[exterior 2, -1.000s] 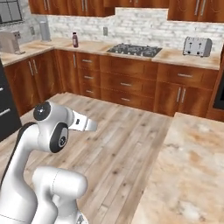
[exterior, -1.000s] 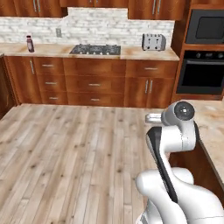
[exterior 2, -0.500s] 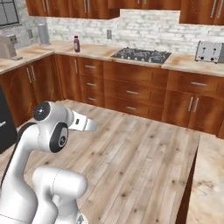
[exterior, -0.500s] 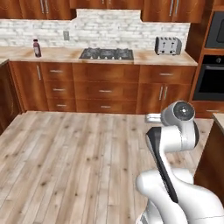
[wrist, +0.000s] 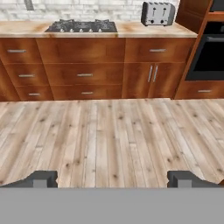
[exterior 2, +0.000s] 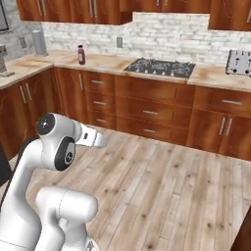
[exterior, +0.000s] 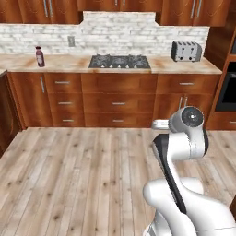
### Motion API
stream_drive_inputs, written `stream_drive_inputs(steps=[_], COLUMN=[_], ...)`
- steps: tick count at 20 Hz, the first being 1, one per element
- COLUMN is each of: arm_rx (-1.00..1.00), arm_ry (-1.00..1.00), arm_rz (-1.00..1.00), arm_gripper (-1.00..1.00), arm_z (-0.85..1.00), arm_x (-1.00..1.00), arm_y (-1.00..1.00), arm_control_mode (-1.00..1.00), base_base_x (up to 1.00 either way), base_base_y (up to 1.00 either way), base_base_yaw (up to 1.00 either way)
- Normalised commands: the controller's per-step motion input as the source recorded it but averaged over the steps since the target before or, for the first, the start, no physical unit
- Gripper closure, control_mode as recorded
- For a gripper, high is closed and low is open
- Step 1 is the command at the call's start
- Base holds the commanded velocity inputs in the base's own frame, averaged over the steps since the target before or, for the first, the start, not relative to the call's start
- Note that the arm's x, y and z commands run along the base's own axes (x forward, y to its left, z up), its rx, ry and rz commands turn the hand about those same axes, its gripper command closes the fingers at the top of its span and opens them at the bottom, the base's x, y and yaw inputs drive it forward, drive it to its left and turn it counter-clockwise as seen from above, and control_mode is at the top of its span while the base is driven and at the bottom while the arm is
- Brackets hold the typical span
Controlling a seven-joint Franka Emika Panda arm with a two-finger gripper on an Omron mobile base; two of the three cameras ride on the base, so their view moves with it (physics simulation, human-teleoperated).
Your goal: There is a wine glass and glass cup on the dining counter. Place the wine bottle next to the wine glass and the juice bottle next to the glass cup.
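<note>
Closest to the base, the gripper (wrist: 112, 179) is riding released, jaws spread wide with nothing between them, fingertips (wrist: 41, 178) framing bare plank floor (wrist: 109, 140). Arm is sitting folded up over the base, probably tucked for transit so it isn't sweeping anything while the base is out on open floor.

Past the floor, a run of wood drawers and cabinets (exterior: 117, 103) is carrying the back table (exterior: 69, 64). Gas cooktop (exterior: 120, 61) is sitting mid-table, toaster (exterior: 185, 50) further right by the wall oven (wrist: 205, 52).

Far left on that table, one small dark bottle (exterior: 40, 56) with a dark cap is standing upright near the wall outlet (exterior: 71, 41), set toward the table's front edge. Same bottle (exterior 2: 81, 54) is showing up in the right base view, left of the cooktop (exterior 2: 159, 67). Too small to say whether it's the wine or the juice bottle; I'm judging it's one of the two. Well apart from the gripper, whole floor between them.

Farther left in the right base view, a grey cylinder (exterior 2: 38, 43) is standing in the table corner; can't tell what it is.

Judgement: task is sitting at the fetch stage, nothing picked. Next move is needing a close approach to that bottle, then a side grasp on its body.
</note>
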Motion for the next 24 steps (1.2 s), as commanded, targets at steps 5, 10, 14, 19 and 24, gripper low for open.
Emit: stream_drive_inputs(steps=[5, 10, 14, 19, 24], arm_rx=[0.00, 0.00, 0.00, 0.00, 0.00], arm_ry=[0.00, 0.00, 0.00, 0.00, 0.00], arm_rz=[0.00, 0.00, 0.00, 0.00, 0.00], arm_gripper=[-1.00, -1.00, -1.00, -1.00, -1.00], arm_z=[0.00, 0.00, 0.00, 0.00, 0.00], arm_x=[0.00, 0.00, 0.00, 0.00, 0.00], arm_y=[0.00, 0.00, 0.00, 0.00, 0.00], arm_control_mode=[1.00, 1.00, 1.00, 1.00, 1.00], base_base_x=[0.78, 0.76, 0.75, 0.74, 0.73], base_base_y=[0.51, 0.57, 0.57, 0.57, 0.66], base_base_yaw=[-0.16, -0.11, -0.11, -0.12, -0.04])
